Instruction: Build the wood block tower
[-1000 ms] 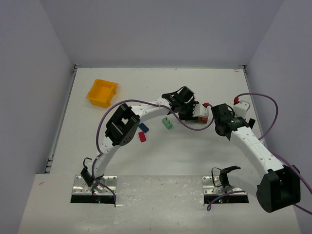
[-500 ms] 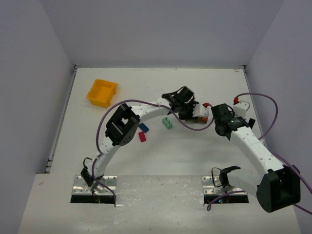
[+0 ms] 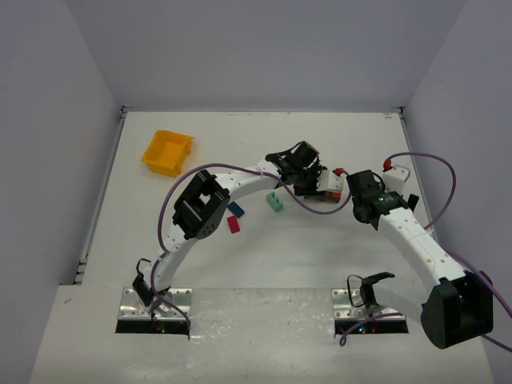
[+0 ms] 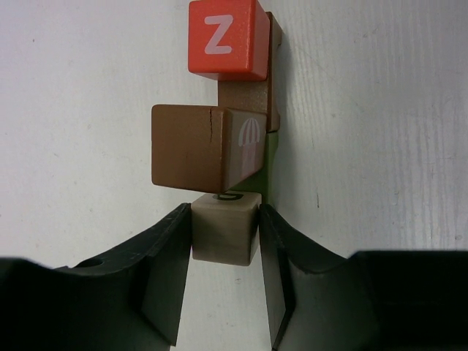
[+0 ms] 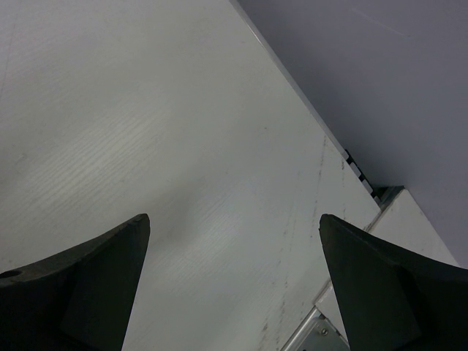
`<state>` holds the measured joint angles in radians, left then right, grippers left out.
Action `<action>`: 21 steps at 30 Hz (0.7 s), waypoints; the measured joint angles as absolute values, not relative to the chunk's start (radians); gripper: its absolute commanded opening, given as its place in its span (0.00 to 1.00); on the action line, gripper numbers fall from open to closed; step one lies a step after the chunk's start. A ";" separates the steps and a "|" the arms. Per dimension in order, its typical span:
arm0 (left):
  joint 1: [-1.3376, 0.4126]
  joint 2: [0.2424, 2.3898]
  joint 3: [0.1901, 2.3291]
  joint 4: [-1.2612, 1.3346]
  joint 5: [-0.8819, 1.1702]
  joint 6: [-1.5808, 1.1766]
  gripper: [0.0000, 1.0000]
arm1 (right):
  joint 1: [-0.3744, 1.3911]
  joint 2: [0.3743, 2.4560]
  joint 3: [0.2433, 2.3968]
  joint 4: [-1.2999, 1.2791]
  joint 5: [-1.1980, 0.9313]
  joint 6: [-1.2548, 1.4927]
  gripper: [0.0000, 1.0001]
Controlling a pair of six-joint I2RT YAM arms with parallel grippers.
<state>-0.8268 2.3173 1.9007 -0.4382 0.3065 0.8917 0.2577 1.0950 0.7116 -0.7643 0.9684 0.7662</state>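
Squeezing tan block (image 4: 225,228) edges, left fingers (image 4: 165,272) flush

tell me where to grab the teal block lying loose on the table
Take the teal block from straight above, closing the hand across its two long sides near the middle. It lies flat and apart from the other blocks, with bare table on both sides.

Eight blocks in all. Five sit clustered together: one orange-red Z block (image 4: 223,38), one brown cube (image 4: 191,146), one brown block (image 4: 248,101) behind it, one tan block (image 4: 225,228) and one olive block (image 4: 268,164). Three lie loose on the desk (image 3: 320,256), toward 9 o'clock of the cluster: one blue block (image 3: 236,209), one red block (image 3: 234,225) and one teal block (image 3: 275,202). One yellow tray (image 3: 167,152) is at 10 o'clock.
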 measured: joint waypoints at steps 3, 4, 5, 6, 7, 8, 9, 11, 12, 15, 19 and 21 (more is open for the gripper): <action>-0.827 2.317 1.900 -0.435 0.306 0.890 0.38 | 0.258 1.095 0.712 -0.764 0.968 0.766 0.99; -0.827 2.317 1.900 -0.435 0.306 0.889 0.38 | 0.258 1.095 0.712 -0.764 0.968 0.765 0.99; -0.827 2.317 1.900 -0.435 0.306 0.889 0.38 | 0.258 1.095 0.712 -0.764 0.968 0.764 0.99; -0.828 2.317 1.899 -0.434 0.306 0.889 0.38 | 0.258 1.095 0.712 -0.764 0.968 0.764 0.99; -0.828 2.317 1.898 -0.433 0.306 0.889 0.38 | 0.258 1.095 0.712 -0.764 0.968 0.764 0.99; -0.828 2.317 1.898 -0.432 0.306 0.889 0.39 | 0.258 1.095 0.712 -0.764 0.968 0.764 0.99; -0.828 2.317 1.898 -0.431 0.306 0.889 0.40 | 0.258 1.095 0.712 -0.764 0.968 0.764 0.99; -0.829 2.317 1.898 -0.430 0.306 0.889 0.40 | 0.258 1.095 0.712 -0.764 0.968 0.764 0.99; -0.829 2.317 1.898 -0.430 0.305 0.889 0.40 | 0.258 1.095 0.712 -0.764 0.968 0.764 0.99; -0.830 2.317 1.897 -0.430 0.304 0.889 0.42 | 0.258 1.095 0.713 -0.764 0.968 0.764 0.99; -0.833 2.317 1.897 -0.430 0.302 0.890 0.49 | 0.258 1.095 0.715 -0.764 0.968 0.764 0.99; -0.833 2.317 1.897 -0.430 0.301 0.891 0.53 | 0.258 1.095 0.715 -0.764 0.968 0.764 0.99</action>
